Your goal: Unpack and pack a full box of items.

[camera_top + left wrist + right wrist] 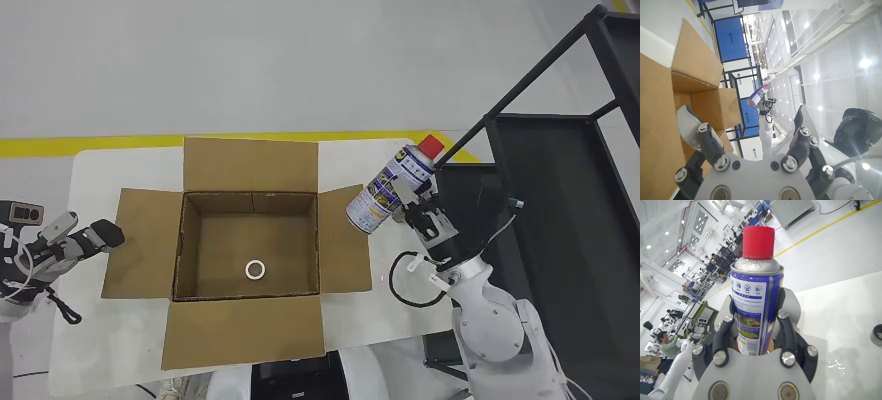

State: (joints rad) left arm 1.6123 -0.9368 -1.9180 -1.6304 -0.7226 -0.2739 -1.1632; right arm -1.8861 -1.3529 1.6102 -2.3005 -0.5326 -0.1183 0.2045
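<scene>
An open cardboard box (200,255) with all flaps spread sits mid-table, also in the left wrist view (696,94). A small white ring (256,268) lies on its floor. My right gripper (413,202) is shut on a blue spray can (390,188) with a red cap, held tilted above the table just right of the box's right flap; the can (755,298) stands between the fingers (789,306), and shows far off in the left wrist view (757,95). My left gripper (95,237) (742,117) hangs open and holds nothing, left of the box's left flap.
A black metal rack (560,170) stands at the table's right edge, close behind the right arm. The white table (120,165) ends just left of the left gripper. A grey ring-shaped object (876,335) rests on the table beside the right gripper.
</scene>
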